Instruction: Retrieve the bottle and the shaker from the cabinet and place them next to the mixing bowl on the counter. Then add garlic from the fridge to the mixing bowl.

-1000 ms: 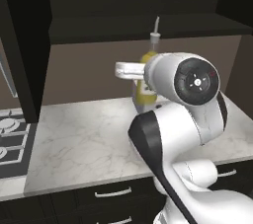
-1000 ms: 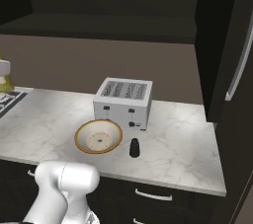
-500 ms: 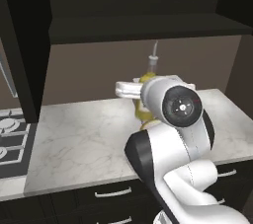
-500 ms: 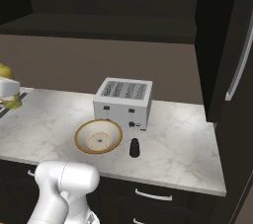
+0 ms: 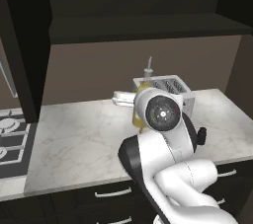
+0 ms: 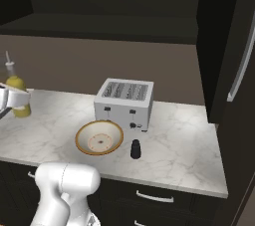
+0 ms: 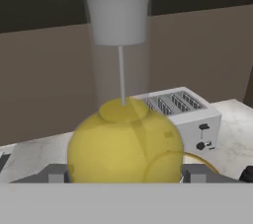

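Jaws of the gripper (image 7: 123, 174) pinch the round yellow belly of the bottle (image 7: 124, 144), one finger on each side; bottle rides upright above the counter (image 5: 84, 139), now closer to the toaster (image 6: 126, 102) than a second ago; mixing bowl (image 6: 99, 137) sits before the toaster, black shaker (image 6: 135, 149) just beside it already; bottle looks close to set-down, garlic yet to come.
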